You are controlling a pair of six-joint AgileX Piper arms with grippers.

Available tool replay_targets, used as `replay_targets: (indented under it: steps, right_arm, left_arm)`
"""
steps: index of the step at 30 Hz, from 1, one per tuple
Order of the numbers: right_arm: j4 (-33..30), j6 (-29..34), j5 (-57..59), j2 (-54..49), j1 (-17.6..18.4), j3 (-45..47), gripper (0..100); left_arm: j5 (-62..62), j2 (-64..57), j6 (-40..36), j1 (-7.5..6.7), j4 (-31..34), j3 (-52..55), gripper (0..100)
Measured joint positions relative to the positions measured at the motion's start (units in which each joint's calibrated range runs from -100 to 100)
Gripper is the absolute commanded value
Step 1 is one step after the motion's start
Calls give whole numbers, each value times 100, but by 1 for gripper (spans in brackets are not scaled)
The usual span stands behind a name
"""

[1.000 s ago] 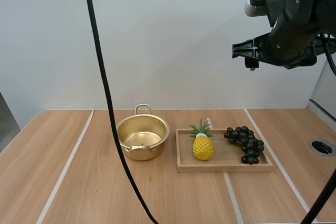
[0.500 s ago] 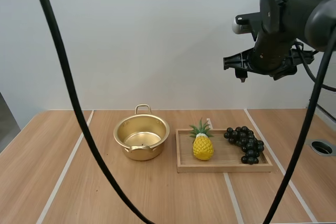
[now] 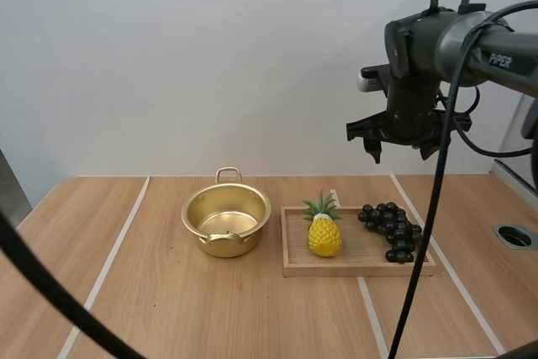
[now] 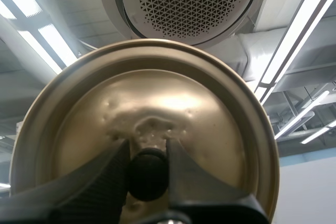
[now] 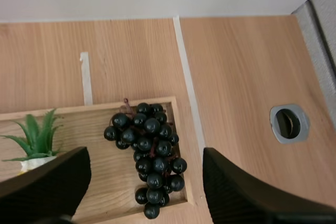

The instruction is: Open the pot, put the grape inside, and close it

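Hanging high above the bench [image 3: 151, 292], your right pincer [image 5: 146, 157] is spread wide, its two black fingers [image 5: 50, 184] standing well apart. From its wrist camera, the bunch of grapes [image 5: 147, 153] lies straight below, framed in the gap between the fingers, and the pincer is well clear of it. The high view agrees: the right pincer [image 3: 402, 145] hovers well above the grapes [image 3: 393, 229], pointing down.

The dark grapes rest at the right end of a shallow wooden tray [image 3: 361, 265]. A small yellow toy pineapple [image 3: 324, 233] with green leaves lies on its side at the tray's left end, apart from the grapes.

Just left of the tray stands the golden pot [image 3: 227, 220], uncovered, one loop handle toward the far wall. It is near the tray but not touching it.

Your left pincer [image 4: 148, 166] is pinching the black knob [image 4: 148, 174] of the golden lid [image 4: 210, 124], one finger on each side of it. The lid's round face is turned toward the wrist camera.
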Motion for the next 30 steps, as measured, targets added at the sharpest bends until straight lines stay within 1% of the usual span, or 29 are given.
replay_targets:
  steps: [4,7,12,16,24,30]
  right_arm:
    - [82,17,152,455,0,0,100]
    - [111,32,202,879,0,0,100]
    - [38,147,273,1300,0,0,100]
    - [-49,225,414,1566,-22,0,100]
    - [-82,246,556,2019,-274,16,100]
    - [-40,256,385,2134,-294,397,100]
  left_arm:
    - [0,0,0,0,11,-111,1]
    - [271,0,0,0,22,-122,1]
    - [412,0,0,0,22,-122,1]
    - [412,0,0,0,22,-122,1]
    - [412,0,0,0,22,-122,1]
    - [412,0,0,0,22,-122,1]
